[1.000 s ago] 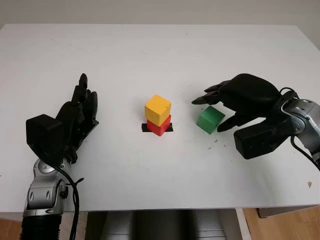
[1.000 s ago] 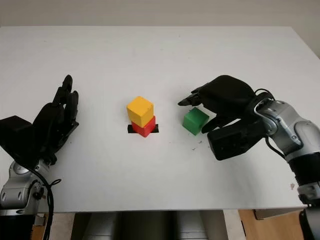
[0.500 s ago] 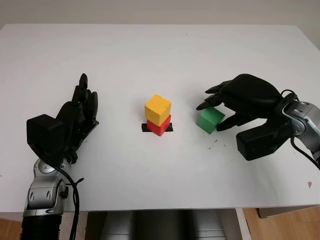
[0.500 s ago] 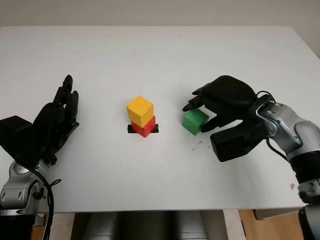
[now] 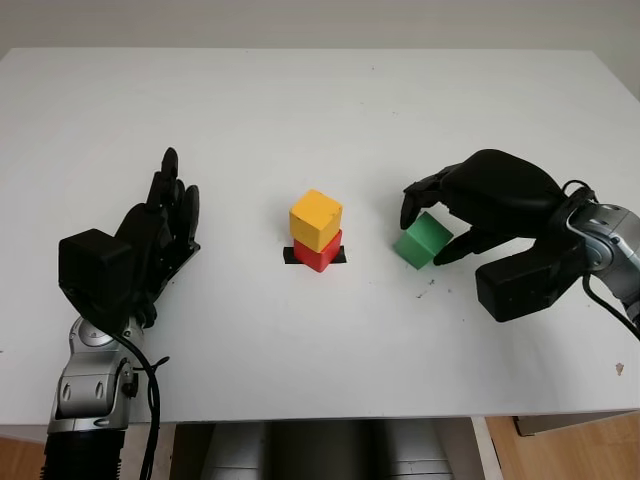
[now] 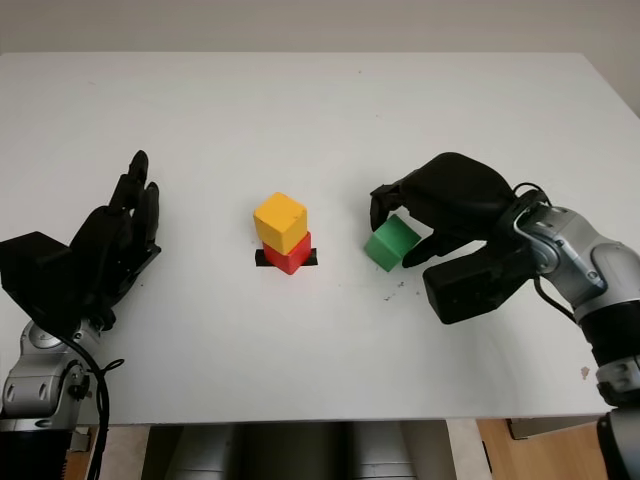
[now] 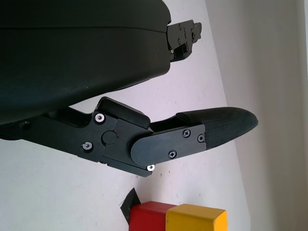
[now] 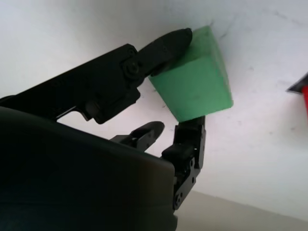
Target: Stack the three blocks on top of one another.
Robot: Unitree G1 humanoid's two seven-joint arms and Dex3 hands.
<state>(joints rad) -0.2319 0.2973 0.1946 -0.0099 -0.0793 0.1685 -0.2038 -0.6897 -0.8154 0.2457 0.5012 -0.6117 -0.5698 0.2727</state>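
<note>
The green block (image 5: 421,240) sits on the white table (image 5: 320,110) just to the right of the two-block stack, now pinched and tipped slightly up on one edge; half a second ago it lay flat with the fingers merely arched over it. The right hand (image 5: 478,205) has closed around it: the right wrist view shows one fingertip (image 8: 175,39) pressed on one face and an opposing finger (image 8: 191,139) meeting the other side, so the grasp looks made, though whether it is firm enough to lift I cannot tell. To the left, the yellow block (image 5: 316,219) rests on the red block (image 5: 318,253), turned a little askew on it, and the red one stands on a small black mark (image 5: 290,256). That leaves one placement: the green block must go up and onto the yellow top, and the skewed yellow block gives a landing face that will probably need careful alignment. The left hand (image 5: 150,240) is open, well apart at the left side of the table.
</note>
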